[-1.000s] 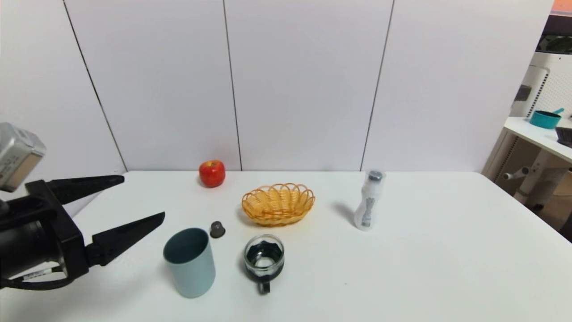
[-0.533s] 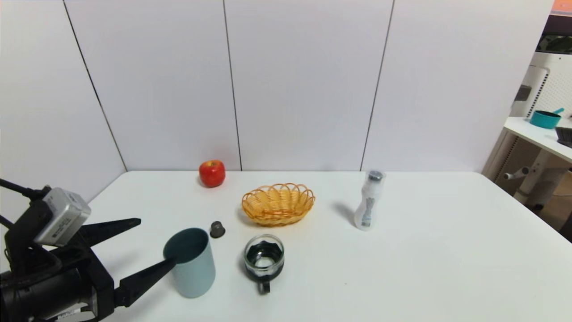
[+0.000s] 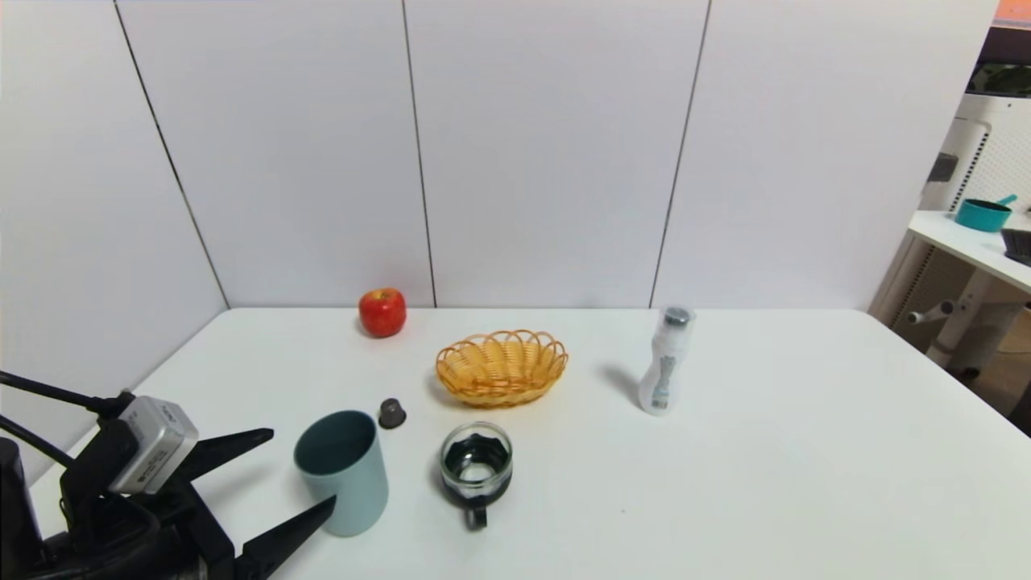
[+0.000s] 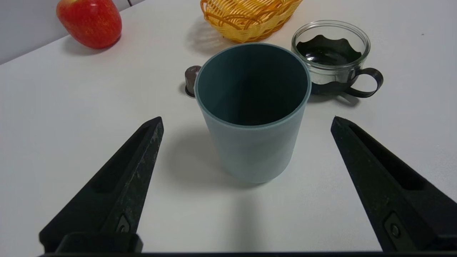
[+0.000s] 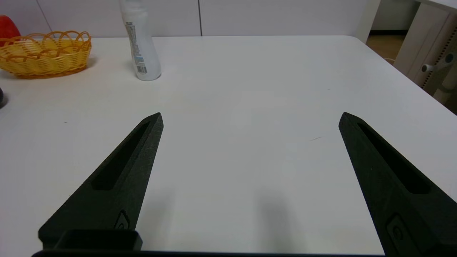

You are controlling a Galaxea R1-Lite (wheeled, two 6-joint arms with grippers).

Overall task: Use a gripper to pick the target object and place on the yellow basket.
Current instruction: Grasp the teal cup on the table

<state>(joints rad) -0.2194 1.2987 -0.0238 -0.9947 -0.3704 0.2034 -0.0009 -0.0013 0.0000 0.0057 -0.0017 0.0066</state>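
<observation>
Since the earlier frame the left gripper (image 3: 302, 471) had sunk lower and drawn back toward the robot, so its spread fingers sat level with the teal-grey cup (image 3: 342, 471), one tip just beside the cup's base and neither visibly touching it. The cup stood upright on the white table (image 3: 765, 483), with the yellow basket (image 3: 501, 366) beyond it, a small dark capsule (image 3: 391, 413) just behind it and a glass mug (image 3: 476, 467) beside it. The right gripper (image 5: 250, 121) hovered with fingers wide apart over bare table, well away from the cup.

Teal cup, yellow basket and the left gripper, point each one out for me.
teal cup (image 3: 346, 491), head view, outer wall.
yellow basket (image 3: 501, 379), head view, front wall.
left gripper (image 4: 246, 123), left wrist view, midway between fingertips.
</observation>
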